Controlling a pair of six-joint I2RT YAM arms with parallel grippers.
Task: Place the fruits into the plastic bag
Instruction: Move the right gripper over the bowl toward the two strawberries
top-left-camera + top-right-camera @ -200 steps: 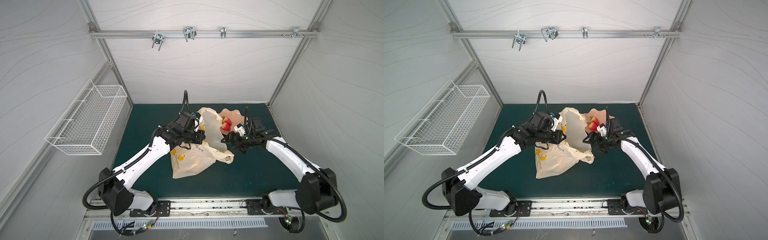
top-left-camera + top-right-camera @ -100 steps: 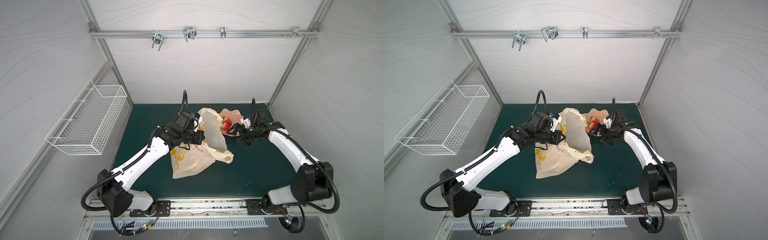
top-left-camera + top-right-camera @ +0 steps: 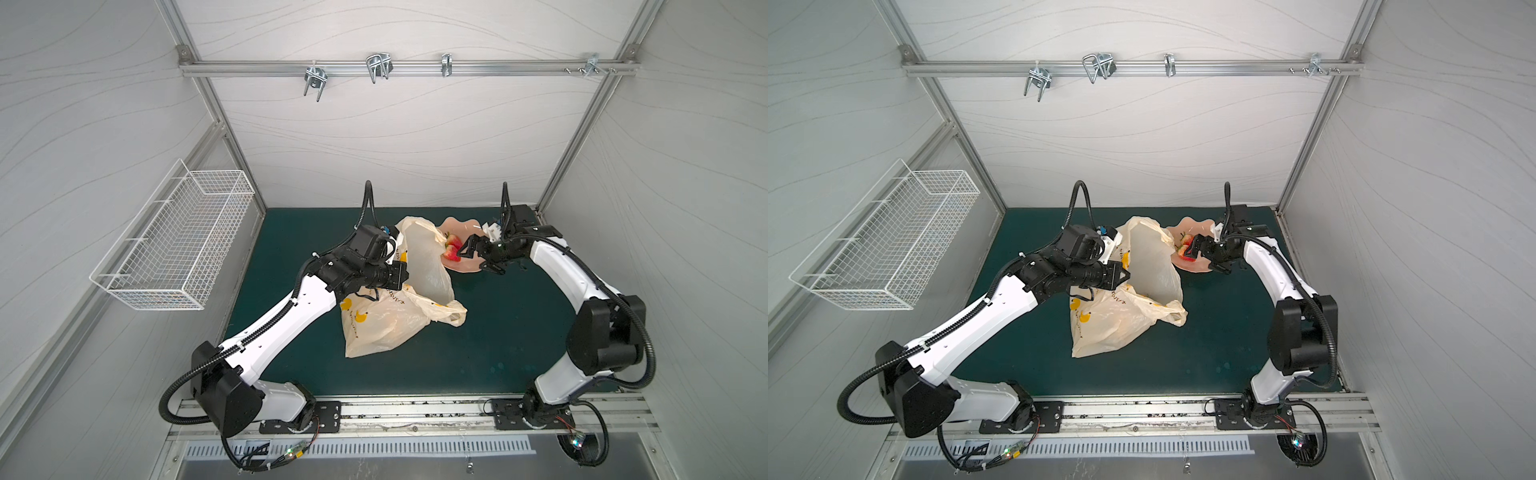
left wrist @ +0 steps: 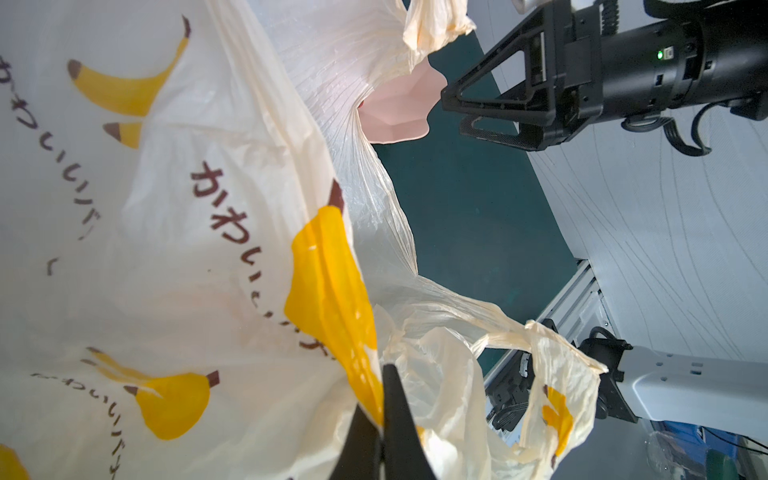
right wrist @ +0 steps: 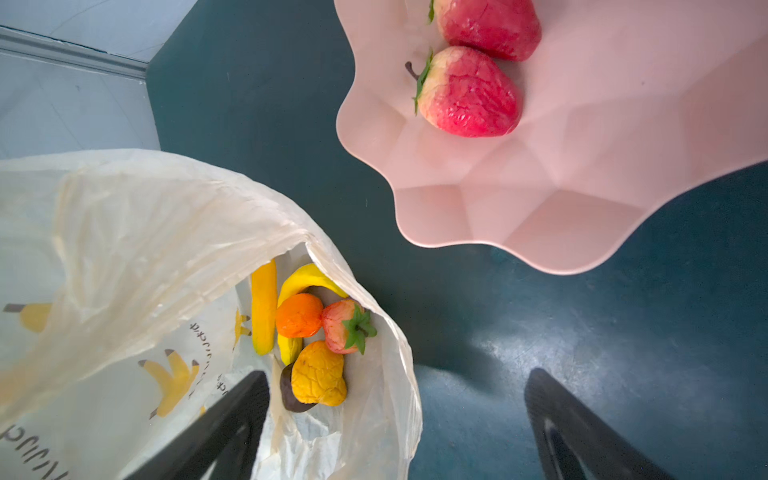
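A: Swung the right gripper [image 5: 397,374] back from the plastic bag [image 3: 386,324] to above the pink dish [image 5: 540,199]; jaws spread wide, nothing held.
B: Fruits?
A: Two strawberries [image 5: 469,95] lying in that dish; banana [image 5: 303,277] and orange [image 5: 299,316] inside the bag, just beside the dish.
B: Left gripper [image 4: 384,386]?
A: Clamped tight on bag film, near the dish.

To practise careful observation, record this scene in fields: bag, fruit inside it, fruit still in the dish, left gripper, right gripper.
bag: plastic bag on the green mat, mouth held open
fruit inside: includes banana, orange, strawberry
fruit in dish: two strawberries in the pink dish
left gripper: shut on the plastic bag's edge
right gripper: open, empty, beside the pink dish
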